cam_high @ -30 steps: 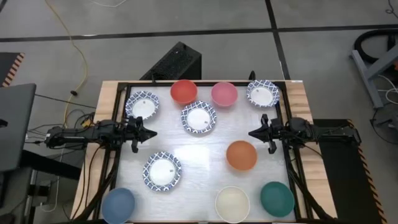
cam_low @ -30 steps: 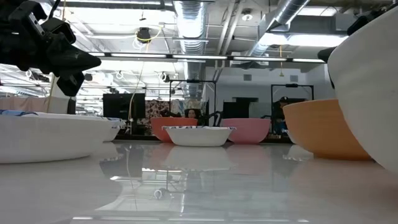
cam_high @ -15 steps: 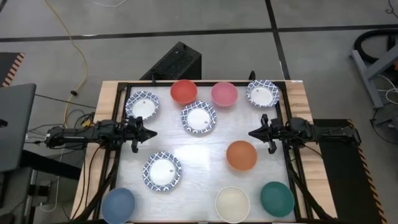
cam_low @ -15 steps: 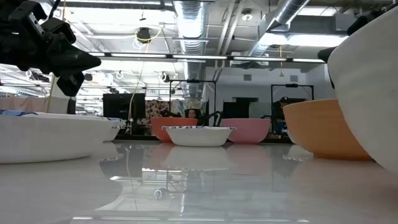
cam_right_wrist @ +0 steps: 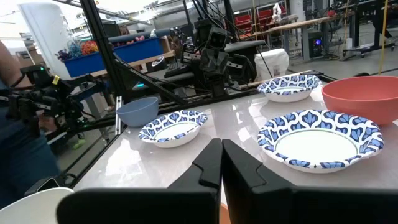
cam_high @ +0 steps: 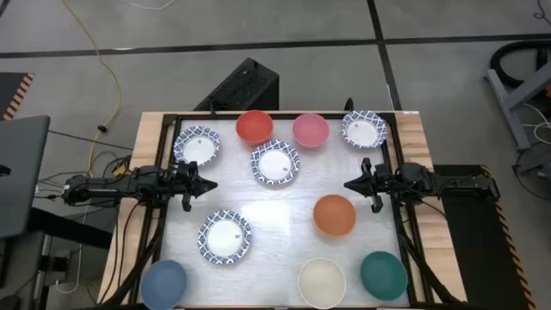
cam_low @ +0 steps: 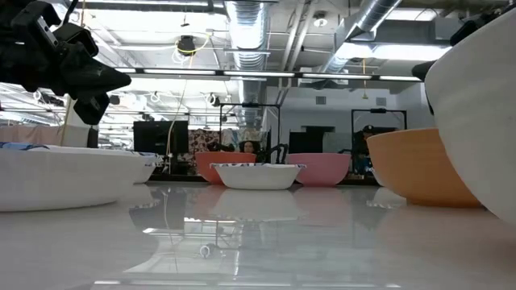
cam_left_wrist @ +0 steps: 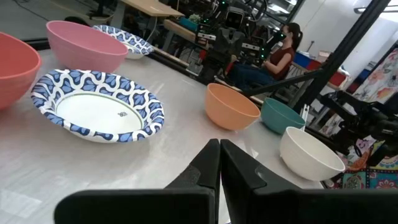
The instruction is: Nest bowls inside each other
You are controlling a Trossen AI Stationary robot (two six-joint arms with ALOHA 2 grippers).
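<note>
Several small bowls sit apart on the white table top, each on its base. Several are white with blue patterned rims, such as one [cam_high: 275, 163] in the far middle and one [cam_high: 225, 237] at the near left. Red [cam_high: 254, 127] and pink [cam_high: 310, 130] bowls stand along the far edge. An orange bowl [cam_high: 334, 215] is right of centre. Blue [cam_high: 164, 284], cream [cam_high: 321, 282] and teal [cam_high: 383, 275] bowls line the near edge. My left gripper [cam_high: 211, 182] hovers shut at the left edge, pointing level toward the middle. My right gripper [cam_high: 349, 185] hovers shut at the right edge, facing it.
A black frame [cam_high: 392, 164] runs around the table top. A black box [cam_high: 245, 86] stands on the floor beyond the far edge and a laptop [cam_high: 21, 172] lies off to the left. A seated person [cam_left_wrist: 283, 53] shows beyond the table. Bare table lies between the grippers.
</note>
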